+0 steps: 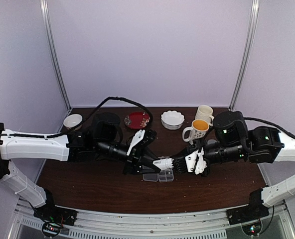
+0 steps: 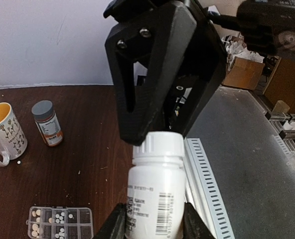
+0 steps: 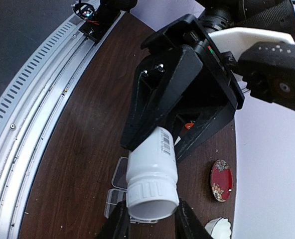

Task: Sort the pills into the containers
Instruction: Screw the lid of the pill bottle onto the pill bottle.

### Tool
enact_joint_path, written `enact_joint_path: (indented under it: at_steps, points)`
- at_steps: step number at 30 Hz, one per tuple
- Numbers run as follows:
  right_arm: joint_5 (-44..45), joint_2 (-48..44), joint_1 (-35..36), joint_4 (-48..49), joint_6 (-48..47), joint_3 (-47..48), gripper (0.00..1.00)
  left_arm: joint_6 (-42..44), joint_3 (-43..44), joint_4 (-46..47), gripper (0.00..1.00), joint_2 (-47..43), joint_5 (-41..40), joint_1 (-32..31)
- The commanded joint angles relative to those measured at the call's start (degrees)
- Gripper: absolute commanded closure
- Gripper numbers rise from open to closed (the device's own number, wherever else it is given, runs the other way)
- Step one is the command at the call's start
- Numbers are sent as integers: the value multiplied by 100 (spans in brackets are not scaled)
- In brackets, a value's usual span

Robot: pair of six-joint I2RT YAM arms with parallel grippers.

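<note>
One white bottle (image 2: 155, 209), gripped by left jaws and right jaws, one pill box (image 2: 83, 230), two mugs (image 1: 197, 132) (image 1: 205, 113)

You'll find the clear, flat, rectangular plastic pill box (image 2: 82, 224) lying flat on the dark table (image 2: 87, 149), two rows of cells facing up. Small round white pills (image 2: 61, 217) sit clustered in several left-side cells; another lies loose, well apart

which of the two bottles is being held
The white bottle with the barcode label, gripped between the left gripper and right gripper above the table; the orange bottle with the grey cap stands free beside the flower-print mug.
</note>
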Motion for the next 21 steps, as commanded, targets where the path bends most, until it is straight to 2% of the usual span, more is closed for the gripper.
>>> enact_joint_path:
  at_steps: [1,6,14,17,21]
  points:
    - [74,89,178,441,-1458,9,92,-684,449,988,100,124,586,-75]
    - [207,29,181,707,-2149,-58,94,-1354,446,1510,100,153,889,-80]
    - [342,-4,323,1007,-2144,-191,96,-2313,507,1998,100,215,854,-49]
    - [385,-49,355,1464,-1495,-294,96,-2491,505,2168,100,245,863,-52]
    - [192,152,352,1263,-71,120,93,-2217,478,1967,100,181,622,-53]
